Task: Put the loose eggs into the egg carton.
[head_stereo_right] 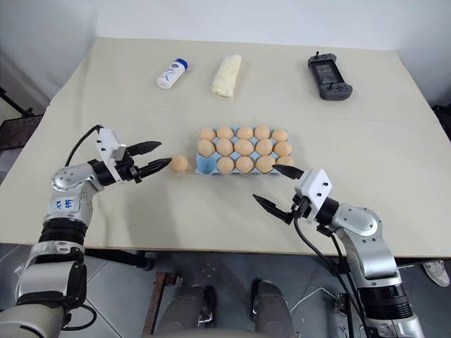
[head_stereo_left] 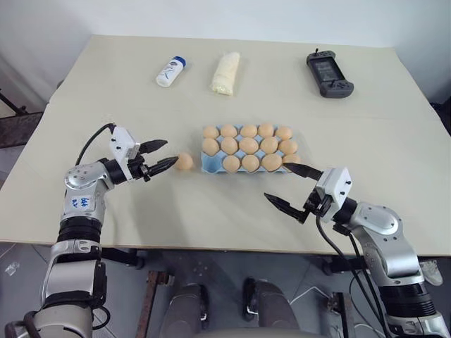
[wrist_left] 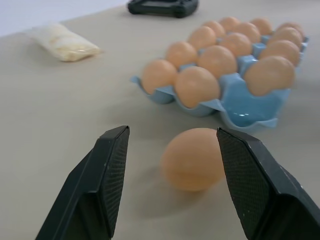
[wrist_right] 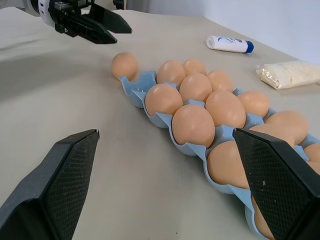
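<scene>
Lining up on the last loose egg point(head_stereo_left: 184, 161) is the step in hand: it lies on the table point(head_stereo_left: 106, 91) just off the carton's point(head_stereo_left: 208, 165) near-left corner, at about 9 o'clock from it, close to the rim though whether it touches cannot be told. The left gripper point(head_stereo_left: 163, 155) sits level at 9 o'clock of the egg, fingers apart and empty. In its wrist view the egg rests on the table in the gap beyond the two fingertips point(wrist_left: 112, 165), neither pad touching it.

The carton looks nearly full. Fourteen eggs sit in its cups, and the one bare blue cup is the near-left corner, right beside the loose egg. So this should be the final placement.

The right gripper point(head_stereo_left: 293, 186) hangs wide open and empty at about 5 o'clock of the carton, near its right end, clear of the work.

Next, I judge, the left gripper must ease toward 3 o'clock until the egg lies between the pads, then close gently around its middle. The shell is smooth and round, so a skewed pinch could squirt it away or nudge the carton. After that comes a short lift over the rim into the empty corner cup.
</scene>
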You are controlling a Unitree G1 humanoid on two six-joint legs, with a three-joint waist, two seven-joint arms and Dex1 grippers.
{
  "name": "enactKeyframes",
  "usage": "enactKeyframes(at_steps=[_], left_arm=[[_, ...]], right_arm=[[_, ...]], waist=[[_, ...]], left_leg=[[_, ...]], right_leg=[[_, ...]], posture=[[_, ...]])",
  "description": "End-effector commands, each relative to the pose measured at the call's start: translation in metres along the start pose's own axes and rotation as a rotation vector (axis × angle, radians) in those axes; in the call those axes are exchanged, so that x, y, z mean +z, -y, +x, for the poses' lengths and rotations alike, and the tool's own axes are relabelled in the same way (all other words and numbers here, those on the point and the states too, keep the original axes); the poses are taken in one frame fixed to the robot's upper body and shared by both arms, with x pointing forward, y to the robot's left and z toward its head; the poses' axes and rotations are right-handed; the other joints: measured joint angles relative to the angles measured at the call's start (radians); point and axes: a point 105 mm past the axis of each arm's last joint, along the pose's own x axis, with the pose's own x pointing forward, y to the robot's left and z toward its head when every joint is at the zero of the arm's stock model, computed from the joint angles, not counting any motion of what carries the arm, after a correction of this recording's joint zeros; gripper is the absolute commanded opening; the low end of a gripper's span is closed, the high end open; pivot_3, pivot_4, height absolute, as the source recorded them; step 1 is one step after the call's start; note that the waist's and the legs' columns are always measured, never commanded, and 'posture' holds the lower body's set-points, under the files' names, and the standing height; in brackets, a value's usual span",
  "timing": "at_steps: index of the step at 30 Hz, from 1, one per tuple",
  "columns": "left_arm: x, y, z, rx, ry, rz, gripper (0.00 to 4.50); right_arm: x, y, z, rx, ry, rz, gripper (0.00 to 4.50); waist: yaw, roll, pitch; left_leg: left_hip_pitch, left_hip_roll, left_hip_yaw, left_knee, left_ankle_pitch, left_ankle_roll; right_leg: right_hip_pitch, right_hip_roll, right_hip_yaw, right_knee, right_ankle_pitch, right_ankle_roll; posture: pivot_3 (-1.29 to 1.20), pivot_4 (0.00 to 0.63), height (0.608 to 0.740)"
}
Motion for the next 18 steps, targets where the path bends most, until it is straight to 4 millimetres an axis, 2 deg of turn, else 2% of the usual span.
enactKeyframes(at_steps=[1,6,9,14,18], left_arm=[[-0.001,0.004,0.005,-0.062,-0.035,0.035,2.91],[-0.006,0.008,0.031,-0.081,-0.028,-0.006,2.91],[-0.008,0.009,0.038,-0.082,-0.033,-0.010,2.91],[-0.013,0.009,0.035,-0.082,-0.044,-0.021,1.96],[-0.010,0.007,0.028,-0.083,-0.028,-0.024,1.72]], right_arm=[[0.008,0.005,-0.001,-0.007,0.028,-0.022,4.50],[0.012,0.005,-0.001,-0.009,0.026,-0.028,4.50],[0.014,0.005,-0.002,-0.017,0.025,-0.032,4.50],[0.015,0.005,-0.005,-0.030,0.019,-0.035,4.50],[0.016,0.005,-0.005,-0.038,0.016,-0.036,4.50]], waist=[[0.000,0.000,0.000],[0.003,0.000,0.000],[0.002,0.000,0.000],[-0.003,0.000,0.000],[-0.002,0.000,0.000]], left_leg=[[0.000,0.000,0.000,0.000,0.000,0.000],[0.000,0.000,0.000,0.000,0.000,0.000],[-0.001,0.000,0.001,0.001,0.000,0.001],[-0.001,0.000,0.001,0.001,0.000,0.000],[0.000,0.000,0.001,0.001,0.000,0.000]], right_leg=[[0.000,0.000,0.000,0.000,0.000,0.000],[0.000,0.000,0.000,0.000,0.000,0.000],[0.000,0.000,0.000,0.000,0.000,0.000],[0.000,0.001,-0.001,0.000,0.000,0.000],[0.000,0.001,0.000,0.000,0.000,0.000]], posture=[[0.00,0.150,0.740],[0.00,0.150,0.740],[0.00,0.150,0.740],[0.00,0.150,0.740],[0.00,0.150,0.740]])
